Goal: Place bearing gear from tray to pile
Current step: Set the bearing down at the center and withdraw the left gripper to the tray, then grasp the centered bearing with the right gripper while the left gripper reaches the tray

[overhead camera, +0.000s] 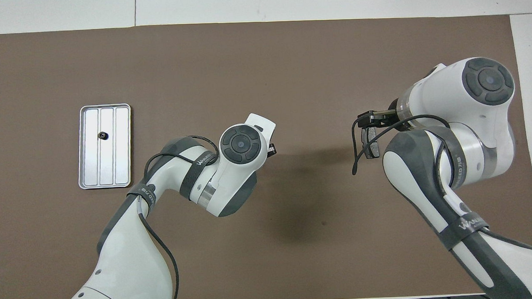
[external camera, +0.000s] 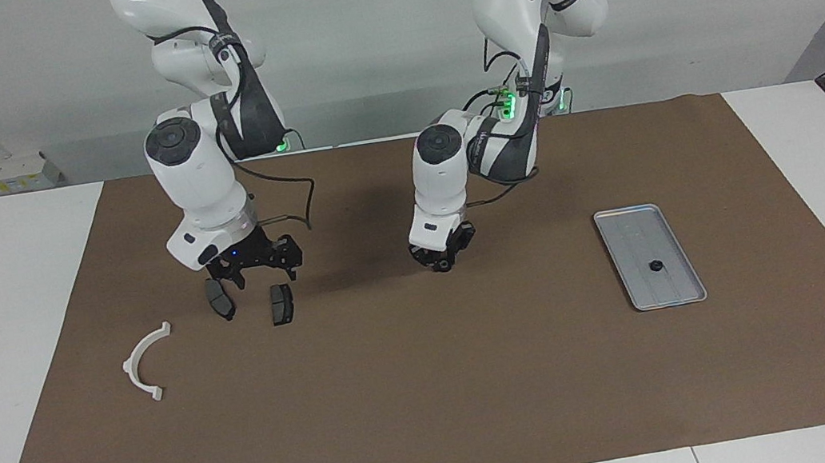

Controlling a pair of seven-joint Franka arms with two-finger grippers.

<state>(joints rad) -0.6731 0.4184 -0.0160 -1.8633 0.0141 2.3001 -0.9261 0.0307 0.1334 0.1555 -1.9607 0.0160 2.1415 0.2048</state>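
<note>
The bearing gear (external camera: 655,265) is a small black part lying in the silver tray (external camera: 635,232) at the left arm's end of the mat; from overhead the bearing gear (overhead camera: 102,135) lies in the tray (overhead camera: 84,173). My left gripper (external camera: 443,262) hangs low over bare mat in the middle of the table, well away from the tray. The pile is a white half-ring bracket (external camera: 144,362) and two dark brake pads (external camera: 219,299) (external camera: 281,304). My right gripper (external camera: 261,273) stands open just above the pads. Overhead, the right arm hides the bracket.
A brown mat (external camera: 435,390) covers most of the white table. A wide stretch of mat lies between the pile and the tray. The part of the mat farthest from the robots holds nothing.
</note>
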